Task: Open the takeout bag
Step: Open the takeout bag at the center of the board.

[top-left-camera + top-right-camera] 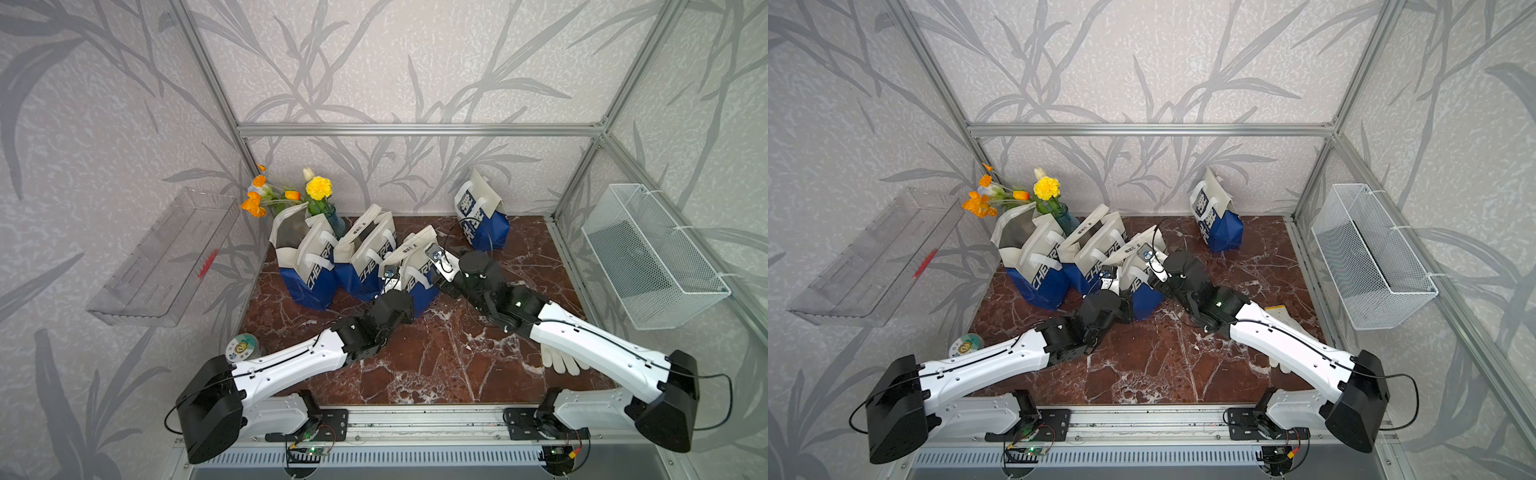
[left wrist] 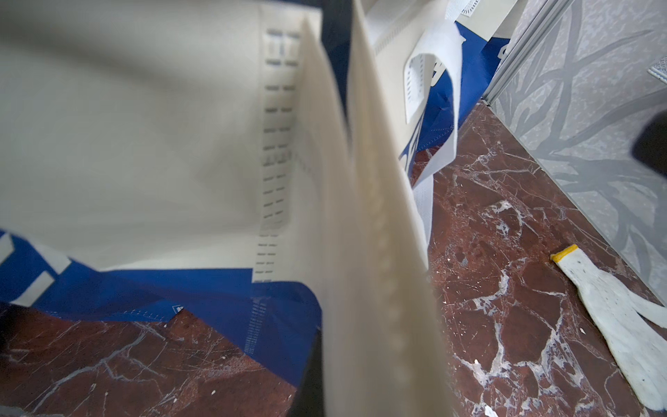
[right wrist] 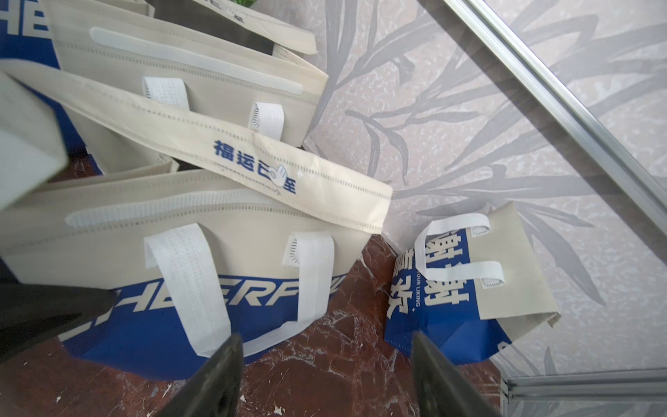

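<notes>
The takeout bag [image 1: 415, 270] [image 1: 1142, 274], cream above and blue below, stands nearest the arms in a row of three alike. Its lettered top flap [image 3: 252, 162] is lifted clear of the fastener strip on its handled side [image 3: 180, 231]. My left gripper [image 1: 397, 286] [image 1: 1113, 284] [image 2: 325, 390] is shut on a cream edge of this bag [image 2: 379, 307], which runs up out of the jaws. My right gripper [image 1: 438, 276] [image 1: 1156, 278] [image 3: 325, 339] is open just to the right of the bag. Marble floor and a bit of the bag show between its fingers.
Two more open bags [image 1: 309, 257] [image 1: 363, 253] stand to the left, and a flower vase [image 1: 320, 195] behind them. A closed bag [image 1: 480, 212] leans at the back wall. A white glove [image 1: 561, 361] [image 2: 620, 317] lies front right and a round tin [image 1: 243, 347] front left. A wire basket [image 1: 652, 253] hangs on the right wall.
</notes>
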Tool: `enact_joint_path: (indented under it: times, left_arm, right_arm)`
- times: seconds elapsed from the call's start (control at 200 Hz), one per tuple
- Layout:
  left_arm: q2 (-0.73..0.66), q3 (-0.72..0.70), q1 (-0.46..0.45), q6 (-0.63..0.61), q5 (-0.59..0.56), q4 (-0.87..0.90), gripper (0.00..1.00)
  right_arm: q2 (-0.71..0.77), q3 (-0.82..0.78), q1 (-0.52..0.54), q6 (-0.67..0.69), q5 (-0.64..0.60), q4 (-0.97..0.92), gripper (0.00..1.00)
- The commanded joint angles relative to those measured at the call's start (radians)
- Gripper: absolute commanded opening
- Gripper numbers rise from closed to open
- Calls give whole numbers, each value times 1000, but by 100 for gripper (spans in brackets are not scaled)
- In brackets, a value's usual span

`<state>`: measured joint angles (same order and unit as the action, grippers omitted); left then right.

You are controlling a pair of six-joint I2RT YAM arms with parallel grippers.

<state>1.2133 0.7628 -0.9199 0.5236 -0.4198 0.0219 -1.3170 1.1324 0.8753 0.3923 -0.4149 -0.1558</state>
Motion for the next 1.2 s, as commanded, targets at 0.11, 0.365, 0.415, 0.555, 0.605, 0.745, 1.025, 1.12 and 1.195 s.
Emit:
enact_joint_path:
  times: [0.11,0.365,0.415,0.555,0.605,0.745,1.025,1.12,1.195]
  left_arm:
    - [-17,22,6,-23,-3,-28,0]
    - [-18,17,6,-26,-6,-30,0]
    - [-20,13,6,-25,-6,-29,0]
    - [-33,-4,6,-26,-12,-44,0]
    - [-40,-8,6,-28,-17,-46,0]
    - [-55,-14,7,-33,-22,-43,0]
    - [-68,-32,12,-34,-15,-54,0]
    - [-69,-46,16,-30,-5,-72,0]
    - [-72,-55,19,-32,3,-78,0]
  right_arm:
    - [-119,69,31,110,-28,128,73]
    - [-189,114,34,174,-72,221,71]
    - [-198,117,34,187,-79,243,70]
    - [-229,143,32,216,-86,262,69]
    - [-243,156,32,223,-87,257,68]
    - [-280,176,25,225,-91,264,66]
    - [-339,201,7,242,-99,368,46]
    - [-347,204,8,256,-89,415,33]
    - [-350,207,7,266,-81,427,21]
